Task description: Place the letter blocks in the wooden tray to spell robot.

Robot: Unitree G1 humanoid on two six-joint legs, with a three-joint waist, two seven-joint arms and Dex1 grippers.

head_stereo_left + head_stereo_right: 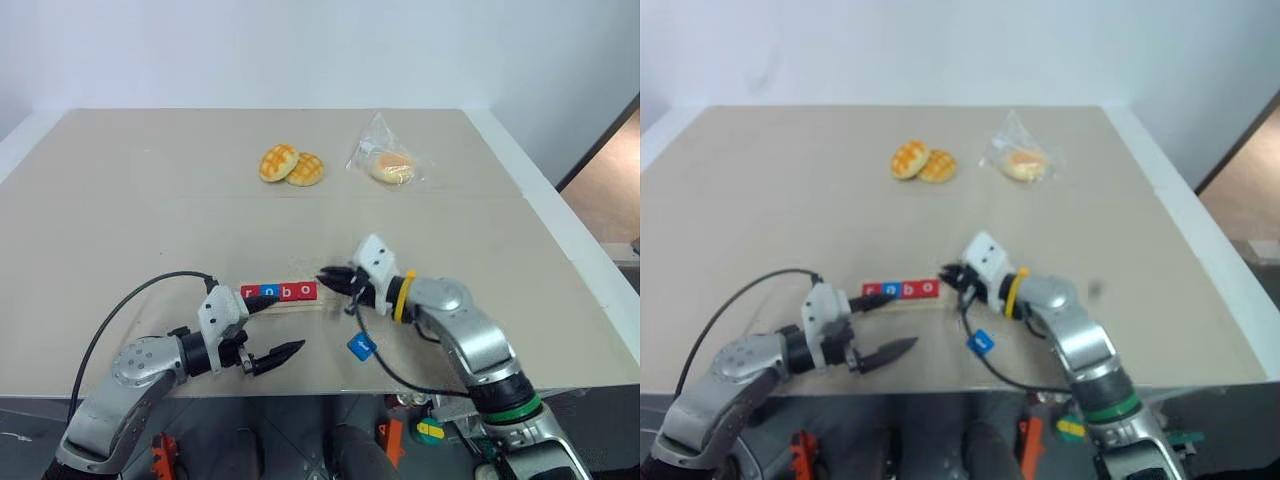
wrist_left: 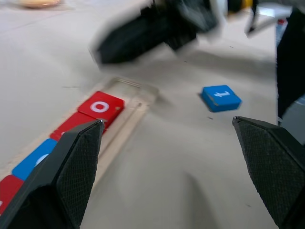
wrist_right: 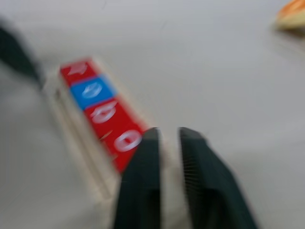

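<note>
From the head, the wooden tray (image 1: 283,296) lay near the table's (image 1: 120,220) front edge, four letter blocks (image 1: 279,292) in it — red, blue, red, red. The right gripper (image 1: 333,281) hovered at the tray's right end, fingers slightly parted, empty. The blue t block (image 1: 362,346) lay on the table just beyond that end, nearer the robot. The left gripper (image 1: 278,328) sat by the tray's left end, spread wide, holding nothing. Two buns (image 1: 291,165) and a bagged bun (image 1: 389,163) lay far behind the tray.

Left wrist: t block apart from tray.

Right wrist: fingers (image 3: 143,191) narrowly gapped — above the tray's last red block.
</note>
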